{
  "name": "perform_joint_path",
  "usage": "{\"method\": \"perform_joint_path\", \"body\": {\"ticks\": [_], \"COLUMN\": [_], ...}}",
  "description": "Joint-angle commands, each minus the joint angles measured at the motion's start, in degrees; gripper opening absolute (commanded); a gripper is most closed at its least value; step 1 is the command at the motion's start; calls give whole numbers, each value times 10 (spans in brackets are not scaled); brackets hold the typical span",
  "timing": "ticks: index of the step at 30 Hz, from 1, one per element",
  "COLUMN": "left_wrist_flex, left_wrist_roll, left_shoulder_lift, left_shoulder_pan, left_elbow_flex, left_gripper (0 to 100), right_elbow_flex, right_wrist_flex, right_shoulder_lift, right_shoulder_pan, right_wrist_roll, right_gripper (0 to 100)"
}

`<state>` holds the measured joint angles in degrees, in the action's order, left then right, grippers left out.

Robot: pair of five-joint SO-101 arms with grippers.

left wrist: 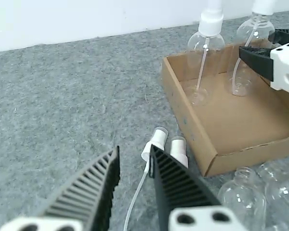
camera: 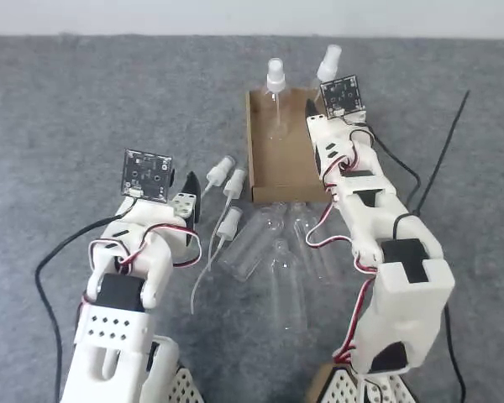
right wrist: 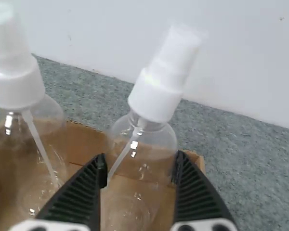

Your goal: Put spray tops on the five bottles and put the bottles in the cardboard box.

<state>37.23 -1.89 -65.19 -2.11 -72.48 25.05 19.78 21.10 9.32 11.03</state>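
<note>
The right gripper (right wrist: 139,160) clasps a tilted capped bottle (right wrist: 143,137) at the cardboard box's (camera: 291,168) far right corner, beside a second capped bottle (camera: 276,94). The left gripper (left wrist: 135,151), jaws narrowly parted, hangs over loose spray tops (left wrist: 157,139) beside the box's left wall. Three uncapped bottles (camera: 257,240) lie on the table (camera: 76,101) at the box's near edge.

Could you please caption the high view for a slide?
Right pincer holds a capped bottle in the cardboard box beside another; three bare bottles and three spray tops lie by the left pincer.
</note>
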Motion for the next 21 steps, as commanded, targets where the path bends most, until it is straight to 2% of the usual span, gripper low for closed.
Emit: {"method": "perform_joint_path", "body": {"ticks": [1,18,21], "left_wrist_flex": [-11,-11,-11], "left_wrist_roll": [0,0,0], "left_shoulder_lift": [2,2,2], "left_shoulder_pan": [2,2,2], "left_elbow_flex": [15,14,14], "left_gripper": [90,90,90], "right_elbow_flex": [-34,-18,-4], "right_wrist_flex": [12,13,42], "right_shoulder_lift": [-7,-7,-7], "right_shoulder_pan": [-8,-9,-14], "right_wrist_roll": [8,10,8], "right_gripper": [7,7,7]}}
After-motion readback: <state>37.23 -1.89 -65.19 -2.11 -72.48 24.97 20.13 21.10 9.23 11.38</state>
